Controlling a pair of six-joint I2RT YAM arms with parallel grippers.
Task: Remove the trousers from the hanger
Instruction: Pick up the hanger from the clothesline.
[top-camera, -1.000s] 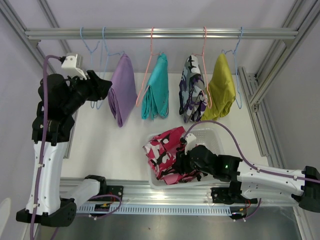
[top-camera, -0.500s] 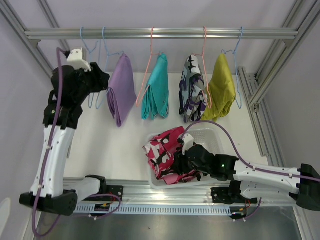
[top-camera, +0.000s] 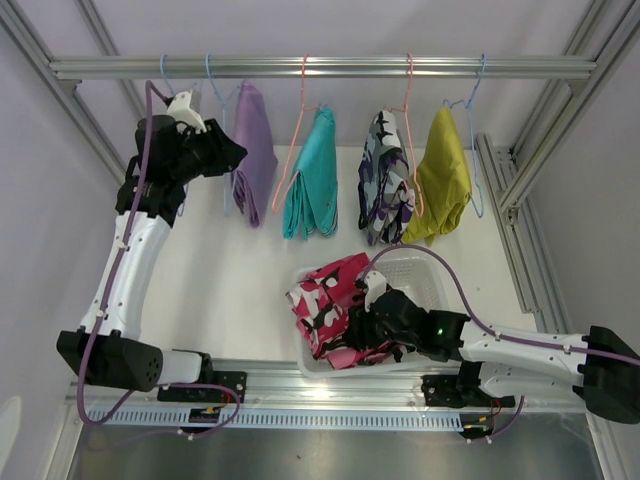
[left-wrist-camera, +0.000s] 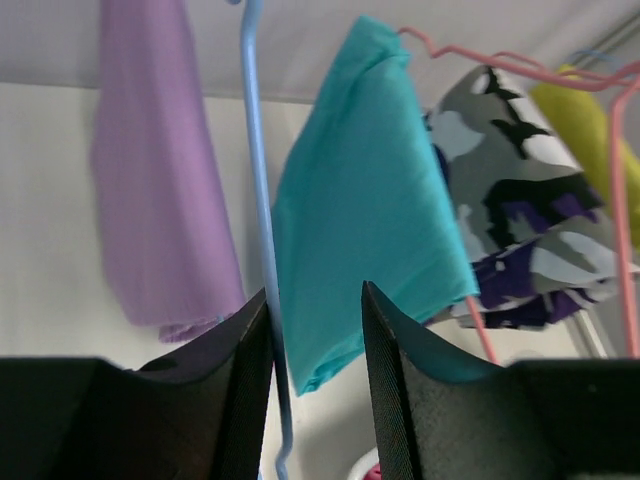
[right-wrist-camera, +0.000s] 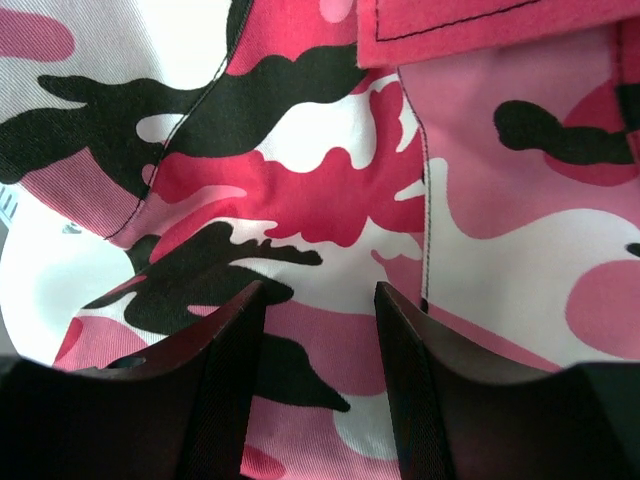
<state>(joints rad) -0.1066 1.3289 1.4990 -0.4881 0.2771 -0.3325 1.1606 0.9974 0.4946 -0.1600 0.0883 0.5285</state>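
Note:
Four trousers hang on hangers from the rail: lilac (top-camera: 252, 150), teal (top-camera: 312, 185), purple-grey camouflage (top-camera: 385, 180) and mustard (top-camera: 443, 180). The pink camouflage trousers (top-camera: 328, 300) lie in the white basket (top-camera: 425, 272). My left gripper (top-camera: 228, 158) is raised beside the lilac trousers. It is open, with the thin blue hanger wire (left-wrist-camera: 256, 200) running between the fingers, close against the left finger (left-wrist-camera: 245, 380). The lilac trousers (left-wrist-camera: 160, 200) hang just right of it. My right gripper (right-wrist-camera: 320, 288) hovers open just above the pink camouflage cloth (right-wrist-camera: 330, 190), with nothing pinched.
An aluminium rail (top-camera: 320, 67) spans the back, with frame posts slanting down both sides. Pink hangers (top-camera: 303, 95) carry the teal and camouflage trousers. A bare blue hanger (top-camera: 166, 78) hangs at the rail's left end. The basket stands near the front edge.
My left arm has risen and swung right onto the lilac trousers' hanger, pushing that garment up and right. Its jaws have narrowed a little. The right arm has barely moved.

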